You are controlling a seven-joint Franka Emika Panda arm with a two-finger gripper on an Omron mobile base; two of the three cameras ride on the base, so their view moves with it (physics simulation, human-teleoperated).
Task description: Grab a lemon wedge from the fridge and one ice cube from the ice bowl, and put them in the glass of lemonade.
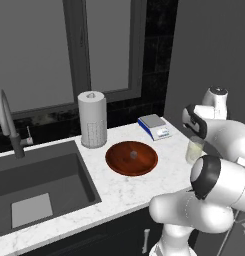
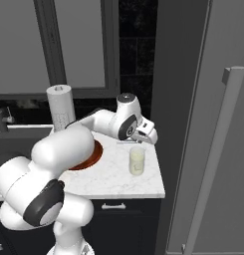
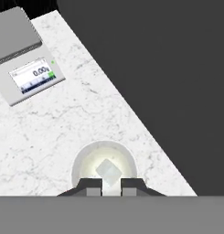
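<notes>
A: Ice cube (image 3: 109, 173) first: where is it?

B: In the hand view it sits pale and translucent below the two dark fingertips (image 3: 93, 185), already inside the glass of lemonade (image 3: 104, 161).

A: And the gripper (image 3: 110, 186)?

B: Its jaws stand narrow, just about the width of the cube. The pads are apart from it.

A: Where is the hand in the room?

B: From the right base view the gripper (image 2: 143, 138) hovers just above the glass of lemonade (image 2: 137, 160), which stands near the right end of the white marble counter (image 2: 113, 174), beside the tall grey fridge (image 2: 208, 149) with its door closed.

A: What else is on the counter?

B: The ice bowl (image 1: 131, 158), reddish-brown and shallow, lies left of the glass, with a tiny grey piece in its middle. Behind the glass is a small kitchen scale (image 1: 154, 126), whose display is legible in the hand view. Farther left stands a white paper-towel roll (image 1: 92, 120), then the dark sink (image 1: 39, 192) and its faucet (image 1: 6, 122).
</notes>
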